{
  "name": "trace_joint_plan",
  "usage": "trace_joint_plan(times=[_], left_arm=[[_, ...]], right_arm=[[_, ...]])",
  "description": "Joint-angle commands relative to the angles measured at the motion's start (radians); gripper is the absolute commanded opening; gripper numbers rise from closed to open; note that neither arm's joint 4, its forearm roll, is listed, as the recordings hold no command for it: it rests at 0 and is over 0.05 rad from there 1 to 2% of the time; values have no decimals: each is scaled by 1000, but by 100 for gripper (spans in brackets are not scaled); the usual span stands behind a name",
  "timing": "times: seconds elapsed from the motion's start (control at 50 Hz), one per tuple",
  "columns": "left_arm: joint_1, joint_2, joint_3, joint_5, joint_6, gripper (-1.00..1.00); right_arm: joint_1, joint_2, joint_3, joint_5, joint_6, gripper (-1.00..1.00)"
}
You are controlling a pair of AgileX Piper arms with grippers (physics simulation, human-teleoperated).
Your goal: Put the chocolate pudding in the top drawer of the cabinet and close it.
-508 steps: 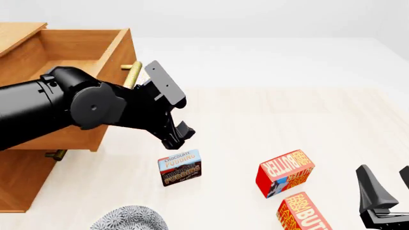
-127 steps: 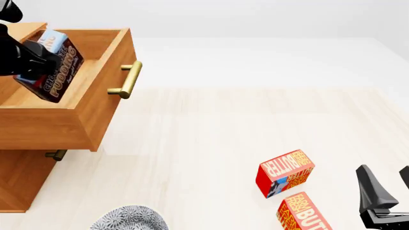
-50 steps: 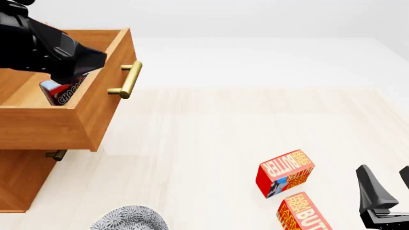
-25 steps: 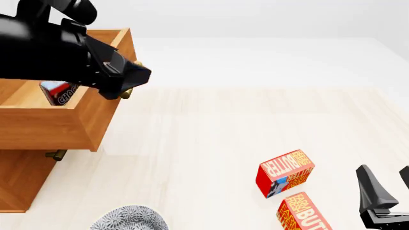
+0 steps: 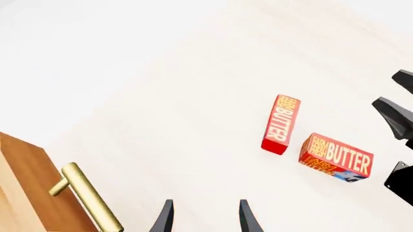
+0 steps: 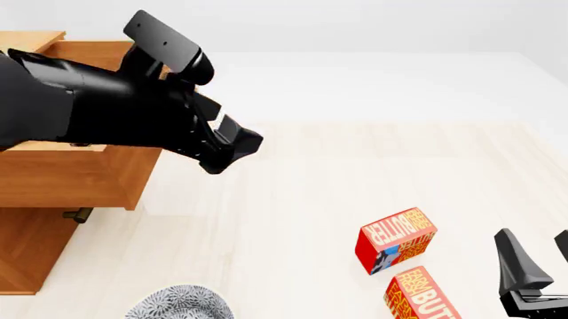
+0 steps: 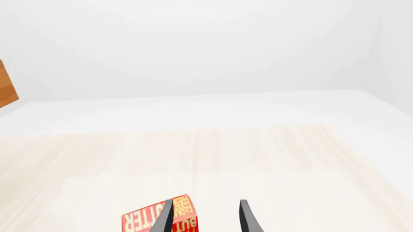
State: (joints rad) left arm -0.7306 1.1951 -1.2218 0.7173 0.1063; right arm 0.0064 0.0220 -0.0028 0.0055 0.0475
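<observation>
Nearest you, at the tabletop's (image 6: pixel 293 219) near edge, a grey patterned dish (image 6: pixel 180 304) shows only its far rim, left of centre. Toward the near right corner your right gripper (image 6: pixel 538 256) sits low with its fingers spread and nothing between them; in its wrist view the two tips frame bare table just beyond one butter box. The two red-orange butter boxes lie close beside it: the nearer one (image 6: pixel 421 295) runs off the near edge, the farther one (image 6: pixel 396 240) stands just behind it, the pair almost touching at their corners. In the left wrist view they appear as a thin upright box (image 5: pixel 280 123) and a flat box (image 5: pixel 336 157), near each other.

From those boxes out to the far edge and across to the right edge, the pale wood is open room.

Your left gripper (image 6: pixel 233 147) hangs over the tabletop just off the front corner of the top drawer (image 6: pixel 76 178), its fingers (image 5: pixel 166 218) parted and holding nothing. The drawer is pulled out from the cabinet (image 6: pixel 22 249) at the left edge; its brass handle (image 5: pixel 90 198) lies just beside your fingertips in the wrist view. Your arm covers the drawer's inside, so you cannot see the chocolate pudding.
</observation>
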Motion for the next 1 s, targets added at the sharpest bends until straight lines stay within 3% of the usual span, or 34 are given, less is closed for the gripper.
trace_joint_plan(times=[0.02, 0.26, 0.28, 0.38, 0.72, 0.92, 0.94, 1.0], left_arm=[[-41, 34, 83, -89, -47, 100], [-61, 40, 144, -130, -117, 100], [-78, 46, 142, -133, -154, 100], [-39, 9, 170, -127, -137, 100], [37, -33, 283, -146, -182, 100], [28, 16, 342, -213, -264, 100], [25, 20, 353, -228, -299, 100], [58, 10, 371, -235, -284, 100]], right_arm=[[-1, -3, 0, -1, -7, 100], [-1, -3, 0, -1, -7, 100], [-1, -3, 0, -1, -7, 100], [-1, -3, 0, -1, -7, 100], [-1, -3, 0, -1, -7, 100], [-1, -3, 0, -1, -7, 100], [-1, -3, 0, -1, -7, 100], [-1, -3, 0, -1, -7, 100]])
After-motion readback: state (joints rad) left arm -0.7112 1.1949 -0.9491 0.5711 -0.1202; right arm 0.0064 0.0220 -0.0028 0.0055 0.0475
